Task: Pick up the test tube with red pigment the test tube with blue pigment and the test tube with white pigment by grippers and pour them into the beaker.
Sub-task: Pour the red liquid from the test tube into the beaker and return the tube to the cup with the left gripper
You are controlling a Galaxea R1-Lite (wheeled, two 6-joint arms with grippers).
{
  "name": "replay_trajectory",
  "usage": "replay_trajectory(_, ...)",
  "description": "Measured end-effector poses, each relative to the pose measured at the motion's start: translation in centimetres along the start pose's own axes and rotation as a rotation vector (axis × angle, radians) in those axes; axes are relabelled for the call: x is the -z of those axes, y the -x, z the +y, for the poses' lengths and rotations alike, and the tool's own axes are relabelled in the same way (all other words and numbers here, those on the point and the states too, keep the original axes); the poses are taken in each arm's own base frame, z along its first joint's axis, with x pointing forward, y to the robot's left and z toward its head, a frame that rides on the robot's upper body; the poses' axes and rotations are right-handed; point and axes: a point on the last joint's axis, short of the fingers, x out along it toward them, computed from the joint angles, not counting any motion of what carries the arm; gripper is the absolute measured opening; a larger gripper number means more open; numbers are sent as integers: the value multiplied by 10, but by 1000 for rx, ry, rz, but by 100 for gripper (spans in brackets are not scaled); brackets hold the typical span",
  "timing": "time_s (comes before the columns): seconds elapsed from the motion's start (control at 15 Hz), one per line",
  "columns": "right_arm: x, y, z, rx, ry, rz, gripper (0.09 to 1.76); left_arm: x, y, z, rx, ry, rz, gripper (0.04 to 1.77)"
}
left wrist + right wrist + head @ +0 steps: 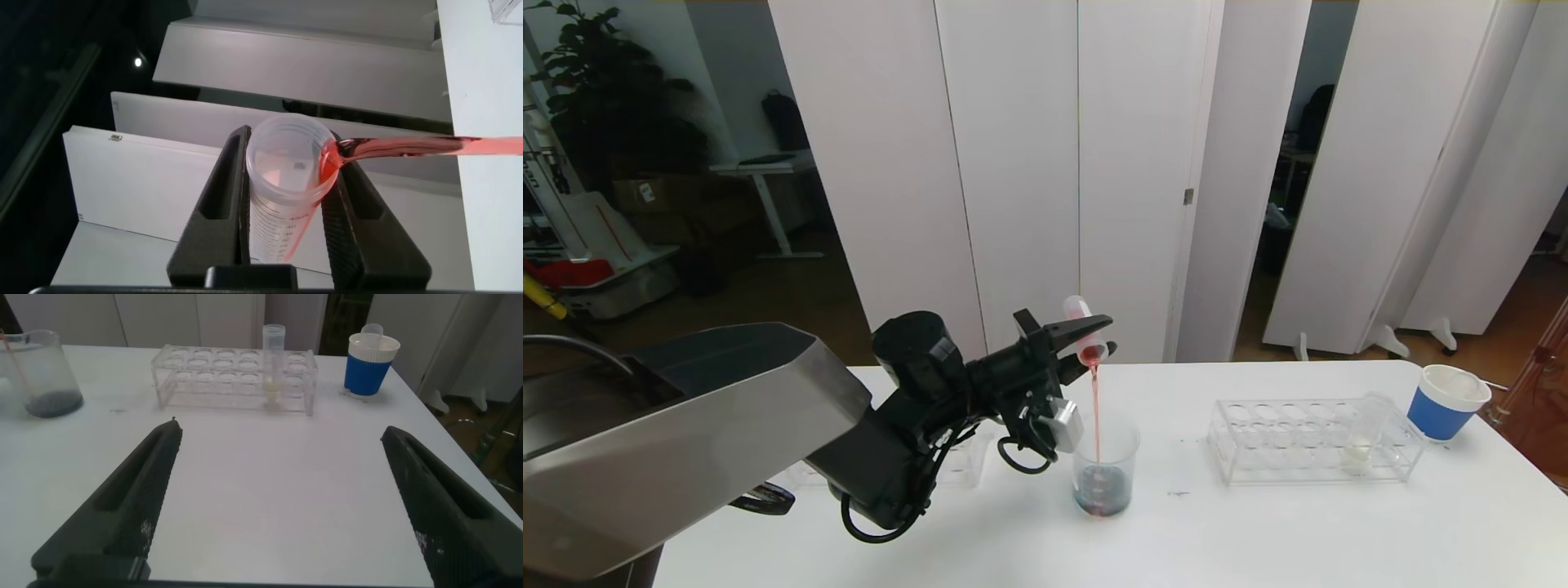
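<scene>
While its fingers (pixel 225 208) pinch the red tube (pixel 1085 331) tipped mouth-down, the left gripper (pixel 1086 336) hangs above the beaker (pixel 1103 472), a red stream falling into dark liquid. Its arm reaches forward over the white table (pixel 1258 531). The right gripper (pixel 282 502) hovers, fingers spread wide, facing the rack (pixel 1313 441) holding the white tube (pixel 1364 433). White partitions stand behind.

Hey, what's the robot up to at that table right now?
The left gripper is shut on a tilted test tube with red pigment, pouring a thin red stream into the beaker, which already holds dark liquid at the bottom. The right gripper hangs open above the table, idle. The test tube with white pigment stands in the clear rack, near a blue paper cup.
</scene>
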Motion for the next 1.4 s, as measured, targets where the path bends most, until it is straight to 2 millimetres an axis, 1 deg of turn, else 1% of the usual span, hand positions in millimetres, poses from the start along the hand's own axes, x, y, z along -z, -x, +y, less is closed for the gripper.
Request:
replay_trajectory(0.27, 0, 0, 0, 0, 0, 0, 175, -2, -6, -2, -6, -4, -10, 58)
replay_trajectory(0.6, 0, 0, 0, 0, 0, 0, 175, -1, -8, -3, -8, -20, -10, 58)
replay_trajectory(1.07, 0, 0, 0, 0, 0, 0, 175, 0, -8, -3, -13, -71, -7, 58)
replay_trajectory(1.4, 0, 0, 0, 0, 0, 0, 175, 0, -8, -1, -16, -74, -6, 58)
